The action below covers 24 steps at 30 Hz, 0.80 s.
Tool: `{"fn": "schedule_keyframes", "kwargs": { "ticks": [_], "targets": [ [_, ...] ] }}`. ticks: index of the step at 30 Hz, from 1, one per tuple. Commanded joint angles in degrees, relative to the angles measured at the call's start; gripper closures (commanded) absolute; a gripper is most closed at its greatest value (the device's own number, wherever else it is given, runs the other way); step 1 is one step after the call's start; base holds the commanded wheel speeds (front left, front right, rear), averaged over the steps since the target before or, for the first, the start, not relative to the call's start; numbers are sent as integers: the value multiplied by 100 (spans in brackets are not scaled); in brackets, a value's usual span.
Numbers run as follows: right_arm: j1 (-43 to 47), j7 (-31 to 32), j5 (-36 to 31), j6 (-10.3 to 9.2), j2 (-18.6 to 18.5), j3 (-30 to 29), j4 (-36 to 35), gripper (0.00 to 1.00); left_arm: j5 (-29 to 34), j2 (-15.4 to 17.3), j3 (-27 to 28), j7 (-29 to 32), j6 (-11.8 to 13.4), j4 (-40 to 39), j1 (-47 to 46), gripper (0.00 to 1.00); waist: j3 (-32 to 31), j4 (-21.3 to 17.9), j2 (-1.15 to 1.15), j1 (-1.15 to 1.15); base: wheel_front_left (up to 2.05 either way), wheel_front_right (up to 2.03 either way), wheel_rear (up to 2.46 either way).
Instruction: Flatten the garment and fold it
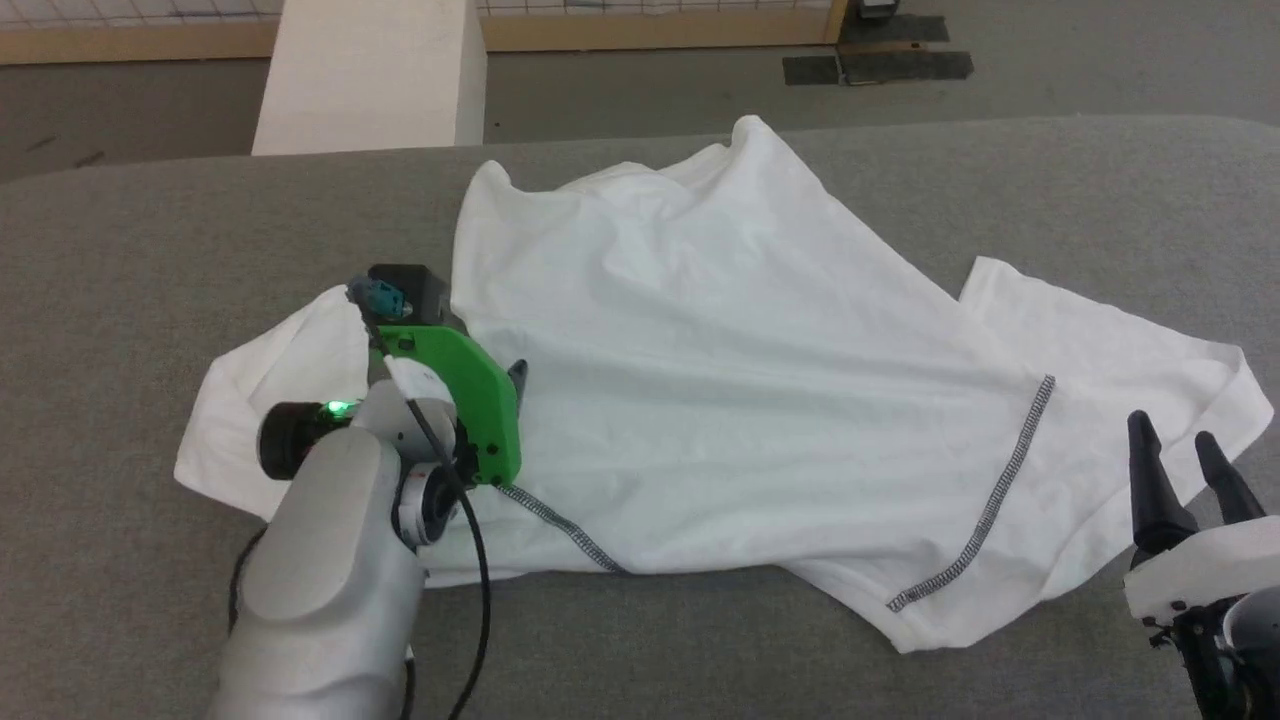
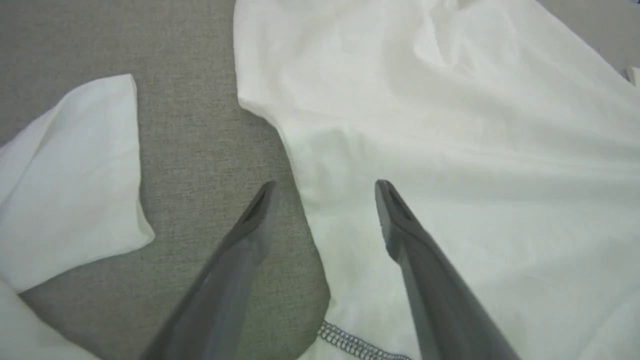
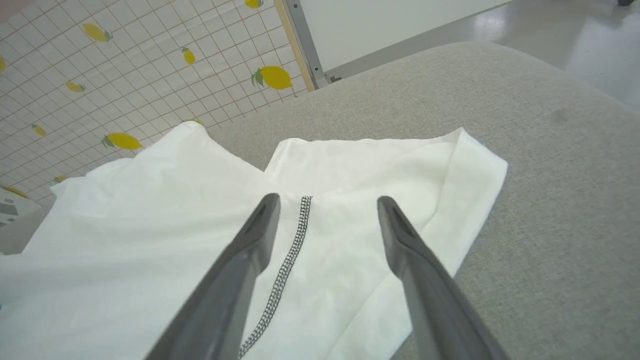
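Thin white short-sleeved T-shirt (image 1: 720,380) with dark zigzag seams, lying rumpled on the grey fabric-covered bench (image 1: 120,260). Left gripper (image 2: 325,185), jaws apart, straddles the T-shirt's left-hand edge, held above it. Right gripper (image 1: 1172,430), jaws apart and empty, is at the T-shirt's right end.

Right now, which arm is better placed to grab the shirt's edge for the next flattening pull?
Left, probably: the left gripper is open, its fingers straddling the garment's edge. The right gripper, also open, has only a seam between its fingers.
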Motion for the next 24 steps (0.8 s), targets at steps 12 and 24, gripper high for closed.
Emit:
{"fn": "schedule_keyframes", "kwargs": {
  "ticks": [12, 24],
  "targets": [
    [-100, -243, 45, -9, -4, -95, 189, 0, -147, 170, -17, 470, -94, 988, -429, 100, 603, -547, 0, 0, 0, 0, 0],
    [-442, -332, 132, -9, -4, 222, 292, 0, 283, 656, 132, -747, 151, 1010, -1686, 100, 897, -768, 0, 0, 0, 0, 0]
  ]
}}
